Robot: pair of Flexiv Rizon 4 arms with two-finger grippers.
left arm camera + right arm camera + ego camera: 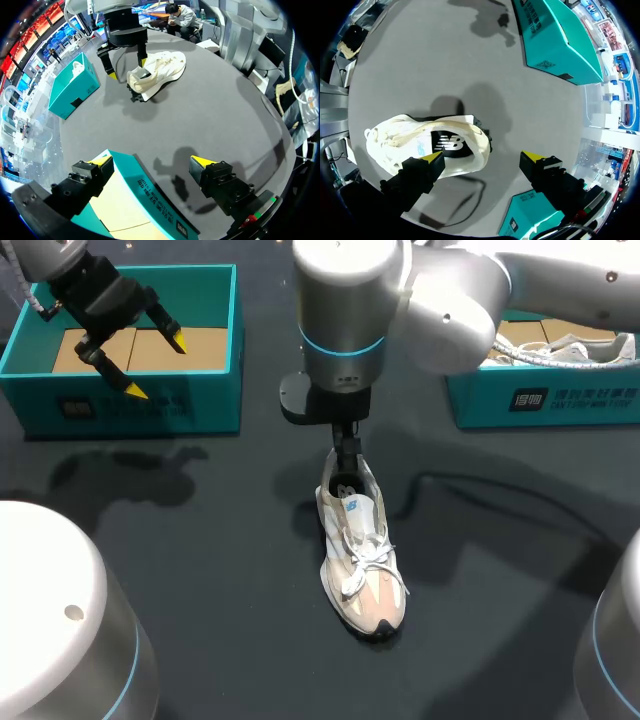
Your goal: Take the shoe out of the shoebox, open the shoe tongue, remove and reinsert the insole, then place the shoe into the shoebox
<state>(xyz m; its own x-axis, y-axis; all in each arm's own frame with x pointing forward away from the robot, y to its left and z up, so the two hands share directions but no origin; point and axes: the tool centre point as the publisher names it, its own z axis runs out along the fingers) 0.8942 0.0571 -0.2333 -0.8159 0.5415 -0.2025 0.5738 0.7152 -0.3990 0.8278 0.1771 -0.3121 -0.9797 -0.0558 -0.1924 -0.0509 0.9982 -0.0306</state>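
Shoe (362,555): out of box, upright on table, frame centre; laces tied, insole (447,146) seated. Right gripper (484,156): spread wide, straddling heel, holding nothing. Left gripper (157,367): spread, empty, over shoebox (215,390), upper left. Apparently left: tongue, insole, reboxing.

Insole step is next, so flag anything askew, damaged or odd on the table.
Nothing stands out. The shoe stands upright on the table, its insole inside; the right gripper hangs open at its heel, the left gripper open at the empty shoebox.
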